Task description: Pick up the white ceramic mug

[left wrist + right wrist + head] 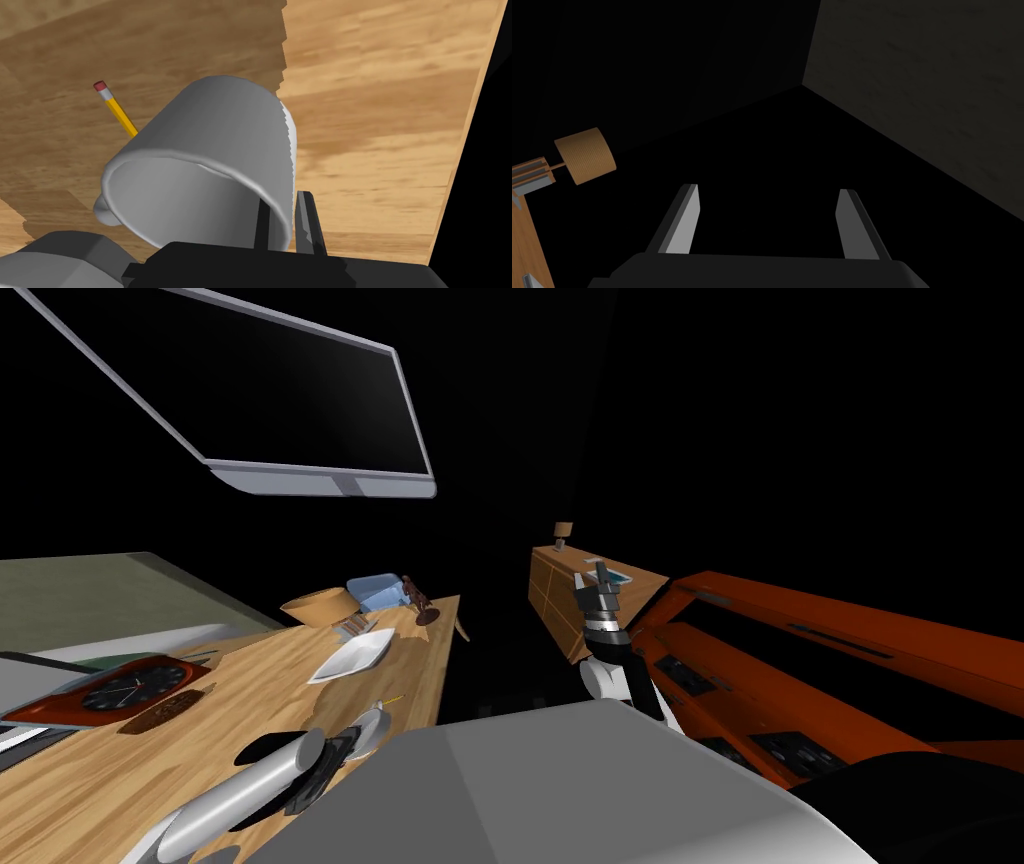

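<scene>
Left gripper [284, 215] is clamping the smooth, round grey-white mug [220, 135] by its wall, one finger inside. The mug is tilting over the grained wooden table [380, 100], near its straight edge. Right gripper [767, 210] is hanging with fingers apart.

pencil [116, 110]: lower end hidden behind mug [215, 150]
handle [102, 214]: mostly behind rim
monitor [290, 398]: corner cut off by top edge

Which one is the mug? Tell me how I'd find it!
Look at the long wooden table and follow it to the near end, by the edge. There the left pincer pinches the wall of the mug, beside a yellow pencil. It is round, deep and pale grey with a little handle, unlike the shallow white dish farther along.
</scene>
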Controlling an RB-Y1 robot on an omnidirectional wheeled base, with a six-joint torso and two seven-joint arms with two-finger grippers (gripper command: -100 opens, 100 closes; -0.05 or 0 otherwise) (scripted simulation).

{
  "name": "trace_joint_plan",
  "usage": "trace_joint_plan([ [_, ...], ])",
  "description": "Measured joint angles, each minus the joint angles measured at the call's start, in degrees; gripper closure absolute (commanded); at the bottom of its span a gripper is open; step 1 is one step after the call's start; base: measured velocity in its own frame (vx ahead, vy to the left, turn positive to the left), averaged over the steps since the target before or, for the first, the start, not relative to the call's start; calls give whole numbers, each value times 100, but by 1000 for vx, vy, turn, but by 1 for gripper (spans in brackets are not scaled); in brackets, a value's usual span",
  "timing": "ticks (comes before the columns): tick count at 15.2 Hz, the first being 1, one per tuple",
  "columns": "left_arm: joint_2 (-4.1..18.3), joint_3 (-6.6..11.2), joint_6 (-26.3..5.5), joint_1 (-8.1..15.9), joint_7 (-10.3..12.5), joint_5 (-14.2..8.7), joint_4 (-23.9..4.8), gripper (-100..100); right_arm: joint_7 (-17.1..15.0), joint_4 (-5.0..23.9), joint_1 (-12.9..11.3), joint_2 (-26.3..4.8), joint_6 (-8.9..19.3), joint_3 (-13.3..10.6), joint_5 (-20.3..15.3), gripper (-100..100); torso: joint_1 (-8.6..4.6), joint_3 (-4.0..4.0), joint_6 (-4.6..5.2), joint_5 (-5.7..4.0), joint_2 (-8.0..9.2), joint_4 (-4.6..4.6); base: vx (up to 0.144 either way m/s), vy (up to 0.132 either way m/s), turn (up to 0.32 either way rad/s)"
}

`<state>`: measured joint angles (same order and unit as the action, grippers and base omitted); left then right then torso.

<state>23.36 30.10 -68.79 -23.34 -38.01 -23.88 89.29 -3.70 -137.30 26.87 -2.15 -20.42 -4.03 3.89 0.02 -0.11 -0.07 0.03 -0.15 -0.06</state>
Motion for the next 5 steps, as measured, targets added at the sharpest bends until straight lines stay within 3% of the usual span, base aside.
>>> trace_joint_plan([
  [5,45,156,-237,-109,-45,-78,272,100,0,0,1,0,0,0,0,0,-4,-13,-5,2,-25,-3,22,-29,38],
])
